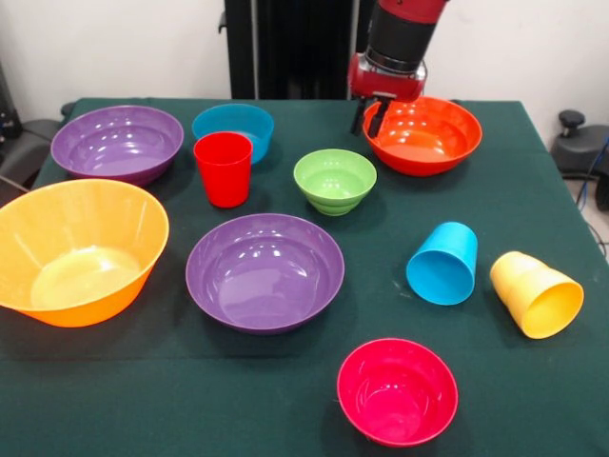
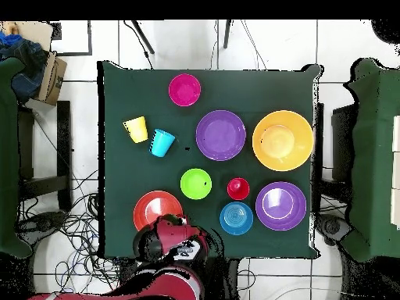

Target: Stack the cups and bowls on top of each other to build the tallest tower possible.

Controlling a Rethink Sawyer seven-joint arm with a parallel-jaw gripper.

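My gripper [image 1: 369, 118] is open, its tips at the left rim of the large orange-red bowl [image 1: 423, 135] [image 2: 156, 209]. Nothing is stacked. The red cup [image 1: 224, 168] stands upright by the small blue bowl [image 1: 233, 129]. The sky-blue cup [image 1: 443, 264] and the yellow cup [image 1: 536, 294] lie on their sides at the right. The green bowl [image 1: 334, 180] sits mid-table and the magenta-pink bowl [image 1: 397, 390] at the near edge. One purple bowl [image 1: 116, 143] is at the far left, another [image 1: 265, 271] in the centre. The yellow-orange bowl [image 1: 76, 249] is at the left.
The dark green cloth [image 1: 533, 190] covers the table. The arm's red and black body [image 2: 176, 242] overhangs the table edge by the orange-red bowl in the overhead view. Chairs and cables lie around the table on the floor.
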